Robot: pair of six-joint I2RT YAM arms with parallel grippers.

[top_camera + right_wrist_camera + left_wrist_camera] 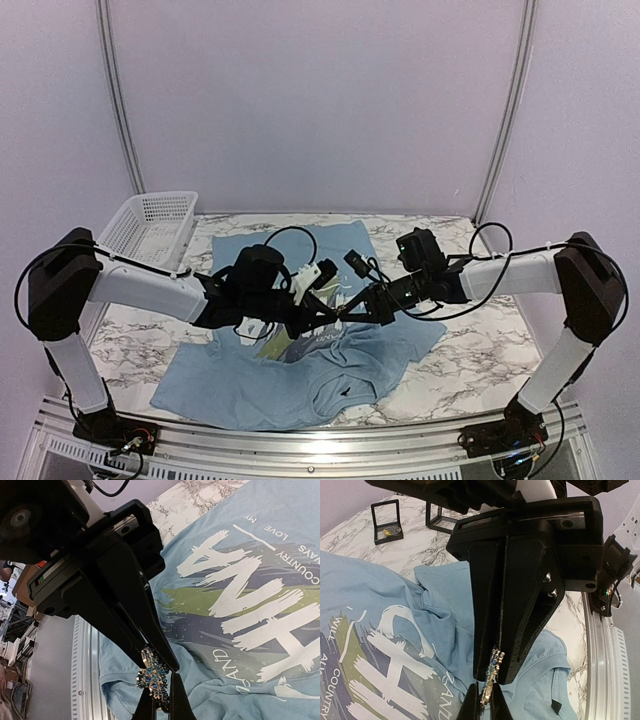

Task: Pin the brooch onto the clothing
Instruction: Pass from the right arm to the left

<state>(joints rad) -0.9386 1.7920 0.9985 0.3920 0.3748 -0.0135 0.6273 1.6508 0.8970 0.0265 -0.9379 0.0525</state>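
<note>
**Both claws meet on the brooch above the shirt**

We see the left arm [150,285] and the right arm [510,270] stretched low and inward from their bases, forearms nearly level, meeting tip to tip over the middle of the T-shirt [230,385]. The left gripper [495,672] points down and towards its partner, jaws pressed together. Glittering stones show along the seam between them, so we read it as clamped on the brooch [487,687]. The right gripper [162,665] comes in from the opposite side, its jaws likewise together and pinching the same piece.

The brooch [154,679] hangs in the air between the two sets of tips, clear of the cloth and above the printed area near the end of the white lettering. In the right wrist view its face shows as a cluster of blue and gold stones. From the left wrist we see it edge-on, its long axis running in line with the fingers.

The shirt lies rumpled, collar towards the near rail [300,440], with folds beneath the grippers. Marbled table [470,350] lies to the right of the shirt. A white mesh basket [150,225] stands at the far left corner, and small black cases [387,522] stand on the marble to the right of the shirt.
</note>
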